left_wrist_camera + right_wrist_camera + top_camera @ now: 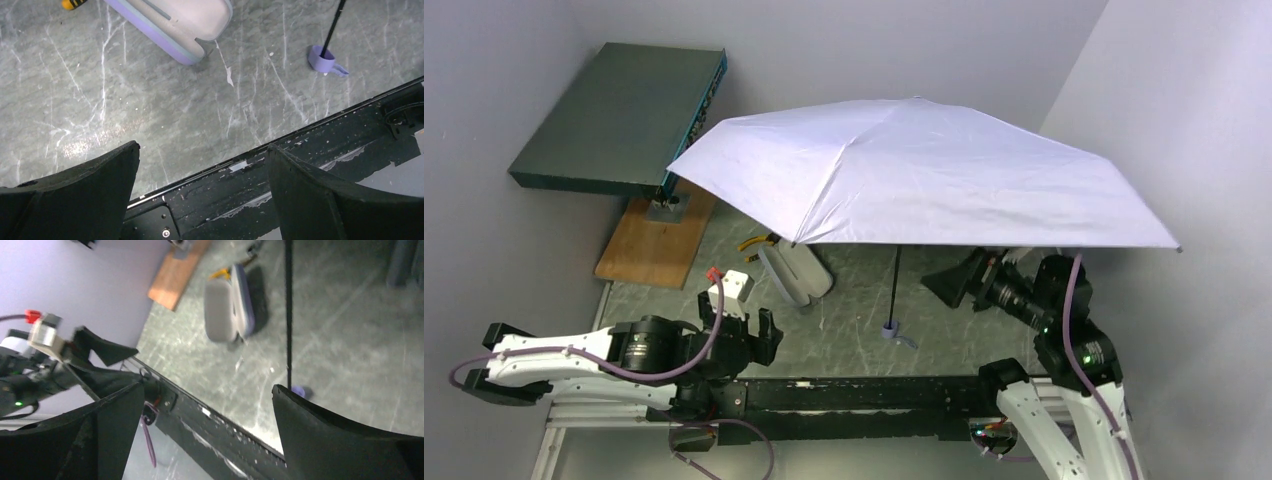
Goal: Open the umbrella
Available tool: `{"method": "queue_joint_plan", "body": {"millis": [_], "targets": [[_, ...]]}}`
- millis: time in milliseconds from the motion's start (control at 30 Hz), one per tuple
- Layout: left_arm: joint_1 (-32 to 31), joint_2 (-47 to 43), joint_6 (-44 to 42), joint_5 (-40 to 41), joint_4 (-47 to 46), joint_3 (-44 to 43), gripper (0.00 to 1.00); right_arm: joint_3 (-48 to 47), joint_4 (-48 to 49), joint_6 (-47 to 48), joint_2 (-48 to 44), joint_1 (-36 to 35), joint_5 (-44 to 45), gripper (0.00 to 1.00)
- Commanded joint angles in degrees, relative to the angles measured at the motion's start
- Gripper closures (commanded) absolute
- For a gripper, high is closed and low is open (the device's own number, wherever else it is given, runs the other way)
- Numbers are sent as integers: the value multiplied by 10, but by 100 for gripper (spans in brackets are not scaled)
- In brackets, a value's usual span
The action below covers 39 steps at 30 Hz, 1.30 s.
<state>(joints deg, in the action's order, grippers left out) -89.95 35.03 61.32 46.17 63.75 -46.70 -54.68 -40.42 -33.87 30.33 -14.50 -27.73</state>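
Robot lab: grey-walled marbled test table [849, 305].

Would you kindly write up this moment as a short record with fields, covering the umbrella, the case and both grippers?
umbrella: fully spread open
shaft: extended, near upright
handle: resting on the table
case: lying open, left of the shaft, apart from it
left gripper: open, empty, over the table's near edge
right gripper: open, empty, apart from the shaft
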Motion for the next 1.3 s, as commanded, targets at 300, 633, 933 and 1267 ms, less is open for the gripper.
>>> {"method": "queue_joint_plan", "body": {"millis": [300, 633, 933, 1267], "targets": [[-6, -6, 70, -30, 45, 51, 3, 161, -89, -95, -177, 0, 111, 0], [-6, -124, 59, -2, 9, 114, 4, 295, -102, -194, -330, 1, 297, 0], [-6, -83, 69, 10, 22, 108, 4, 298, -83, -187, -327, 1, 302, 0], [-6, -4, 81, 14, 46, 86, 1, 296, -87, -189, -324, 1, 306, 0]]}}
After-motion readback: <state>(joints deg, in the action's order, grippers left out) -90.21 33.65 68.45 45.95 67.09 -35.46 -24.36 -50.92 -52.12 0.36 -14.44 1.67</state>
